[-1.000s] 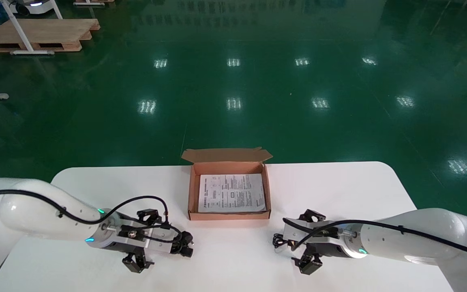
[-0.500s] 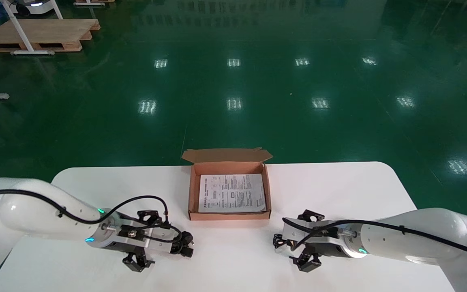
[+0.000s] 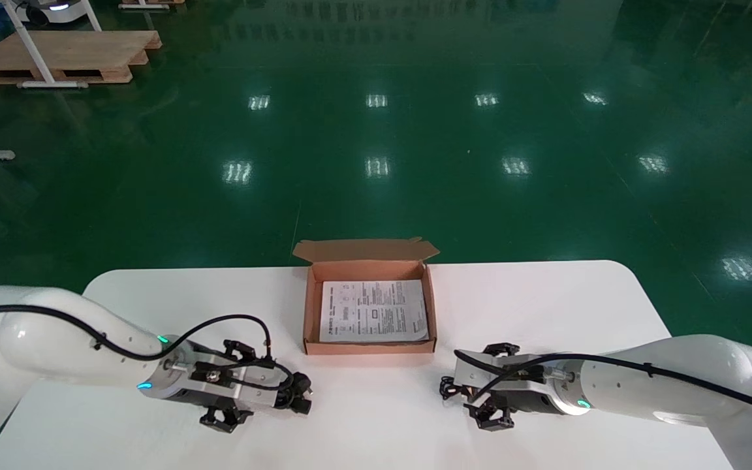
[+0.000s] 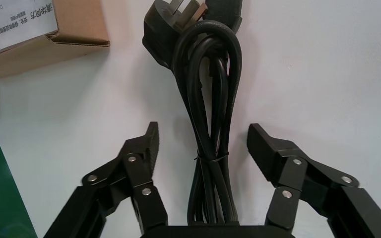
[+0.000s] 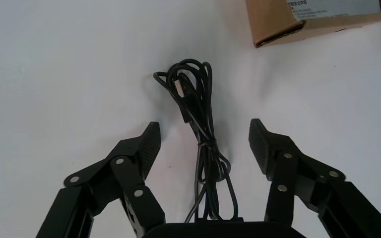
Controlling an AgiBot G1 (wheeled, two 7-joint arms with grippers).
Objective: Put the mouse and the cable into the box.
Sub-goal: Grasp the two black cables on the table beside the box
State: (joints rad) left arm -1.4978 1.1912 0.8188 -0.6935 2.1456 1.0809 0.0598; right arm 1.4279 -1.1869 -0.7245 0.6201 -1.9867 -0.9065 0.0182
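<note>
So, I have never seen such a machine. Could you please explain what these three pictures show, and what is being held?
It is a robot with two arms, each ending in a black gripper. The wide picture comes from a camera on its head, looking down at a white table. The other two come from cameras on its wrists, each looking out past that arm's own gripper.

An open cardboard box stands on the table with a printed sheet inside. The left gripper is open and straddles a thick bundled power cable with a plug. The right gripper is also open, straddling a thin tied cable. Both cables lie on the table, so nothing is held yet. I see no mouse.
</note>
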